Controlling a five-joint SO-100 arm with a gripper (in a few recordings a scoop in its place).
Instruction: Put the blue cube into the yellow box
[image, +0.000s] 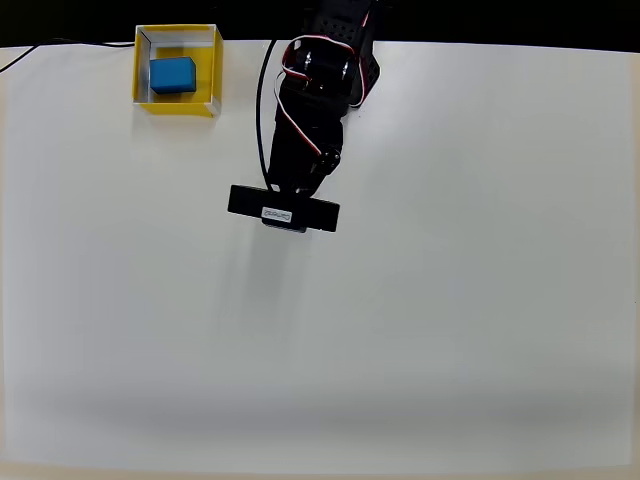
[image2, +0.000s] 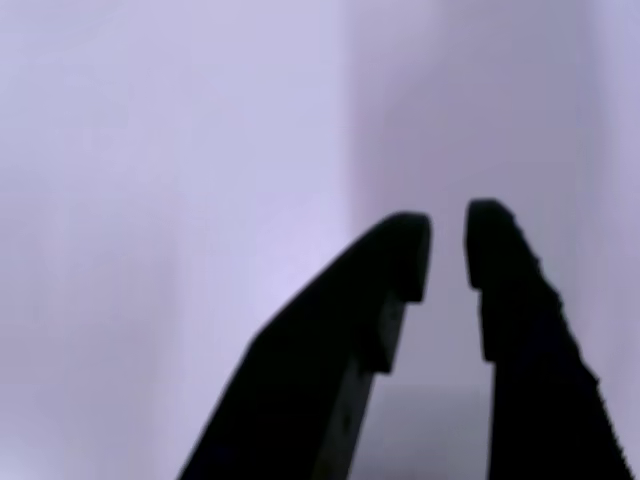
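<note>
The pincer (image2: 447, 245) is hanging over the white tabletop (image: 420, 330) with its two dark fingers (image2: 500, 300) parted by a narrow gap, gripping nothing. One blue cube (image: 172, 75) is sitting inside the one yellow box (image: 206, 72) near the tabletop's far left corner, well apart from the black arm (image: 305, 130).

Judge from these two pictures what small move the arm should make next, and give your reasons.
Probably none but staying back at rest: the blue cube already lies inside the yellow box, and the gripper holds nothing, its fingers only slightly apart.
</note>
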